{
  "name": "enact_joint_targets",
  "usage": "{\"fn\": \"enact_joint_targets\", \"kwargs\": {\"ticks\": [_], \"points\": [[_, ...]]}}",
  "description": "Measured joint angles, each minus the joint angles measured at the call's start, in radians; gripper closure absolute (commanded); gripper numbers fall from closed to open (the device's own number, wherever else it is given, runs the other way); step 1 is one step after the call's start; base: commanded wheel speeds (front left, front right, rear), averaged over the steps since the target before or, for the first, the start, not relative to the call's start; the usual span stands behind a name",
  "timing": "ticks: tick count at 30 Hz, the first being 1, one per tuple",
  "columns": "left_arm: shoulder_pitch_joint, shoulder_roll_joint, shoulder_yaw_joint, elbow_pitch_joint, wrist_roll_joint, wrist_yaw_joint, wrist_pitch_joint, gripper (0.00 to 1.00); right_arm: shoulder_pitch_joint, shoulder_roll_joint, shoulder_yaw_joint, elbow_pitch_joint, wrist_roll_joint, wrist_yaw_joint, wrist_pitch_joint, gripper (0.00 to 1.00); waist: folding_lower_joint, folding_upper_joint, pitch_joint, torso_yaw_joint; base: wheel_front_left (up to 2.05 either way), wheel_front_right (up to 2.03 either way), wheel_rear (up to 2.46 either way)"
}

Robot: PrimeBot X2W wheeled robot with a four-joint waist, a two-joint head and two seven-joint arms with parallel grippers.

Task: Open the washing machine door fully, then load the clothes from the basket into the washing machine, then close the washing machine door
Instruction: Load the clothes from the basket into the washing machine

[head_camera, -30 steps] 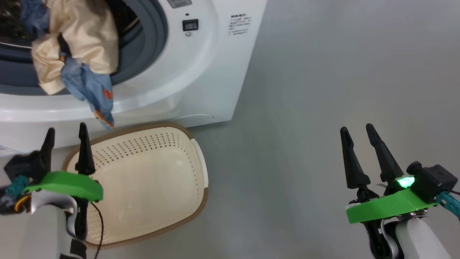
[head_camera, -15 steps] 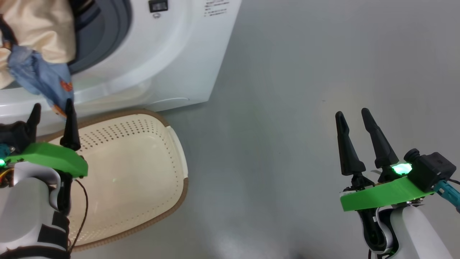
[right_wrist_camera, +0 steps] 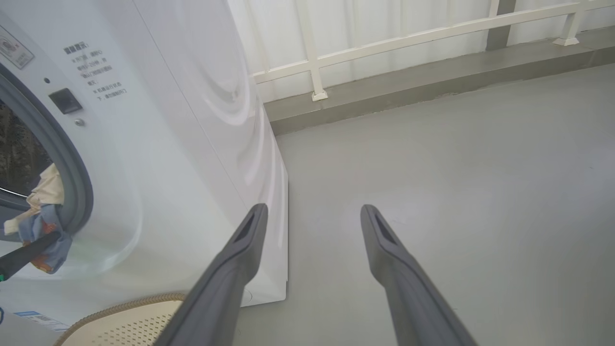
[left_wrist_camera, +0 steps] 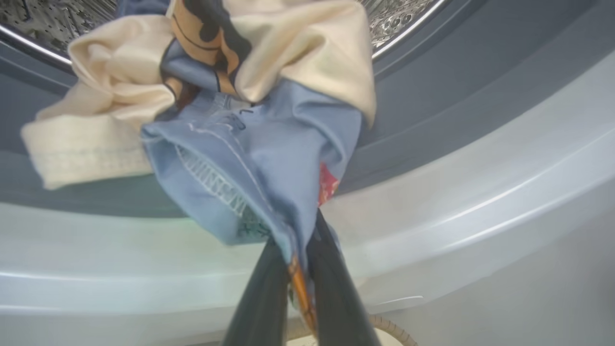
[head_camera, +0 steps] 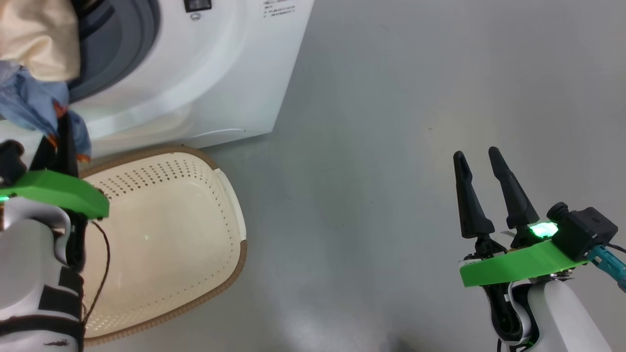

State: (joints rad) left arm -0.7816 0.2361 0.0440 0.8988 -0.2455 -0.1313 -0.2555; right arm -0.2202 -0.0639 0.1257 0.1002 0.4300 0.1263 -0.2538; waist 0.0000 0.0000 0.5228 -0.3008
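The clothes hang out of the washing machine [head_camera: 220, 73] over its grey gasket [left_wrist_camera: 432, 110]: a cream piece [head_camera: 34, 39] on top and a blue piece with orange prints [head_camera: 29, 105] dangling below. My left gripper [head_camera: 58, 127] is shut on the blue piece's lowest tip; in the left wrist view the left gripper [left_wrist_camera: 298, 240] pinches that blue cloth [left_wrist_camera: 269, 158] under the cream cloth [left_wrist_camera: 298, 53]. The basket [head_camera: 161, 176] stands on the floor under the opening with nothing in it. My right gripper [head_camera: 475, 152] is open over bare floor at the right. The washing machine door is out of view.
In the right wrist view the open right gripper [right_wrist_camera: 313, 207] points at grey floor beside the machine's side panel [right_wrist_camera: 192, 120]. A white railing [right_wrist_camera: 384, 43] and a low ledge run along the back. The basket's rim [right_wrist_camera: 120, 312] lies by the machine's base.
The head camera has swung, shifting the scene left. My left gripper has moved to the dangling blue cloth and shut on its tip. The right gripper stays open in place.
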Motion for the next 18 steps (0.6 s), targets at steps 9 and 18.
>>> {"fn": "enact_joint_targets", "kwargs": {"ticks": [9,18], "points": [[-0.001,-0.002,0.013,-0.127,0.015,0.0,0.0,1.0,0.0,0.005,-0.005,-0.002,0.0,0.0,0.0,0.0,0.0,0.0,-0.004,0.014,0.0,0.0,0.0],[-0.117,0.028,-0.005,-0.052,0.051,0.0,0.0,1.0,-0.005,0.009,0.002,-0.002,0.0,0.0,0.0,0.0,0.0,0.0,0.005,0.014,0.0,0.0,0.0]]}}
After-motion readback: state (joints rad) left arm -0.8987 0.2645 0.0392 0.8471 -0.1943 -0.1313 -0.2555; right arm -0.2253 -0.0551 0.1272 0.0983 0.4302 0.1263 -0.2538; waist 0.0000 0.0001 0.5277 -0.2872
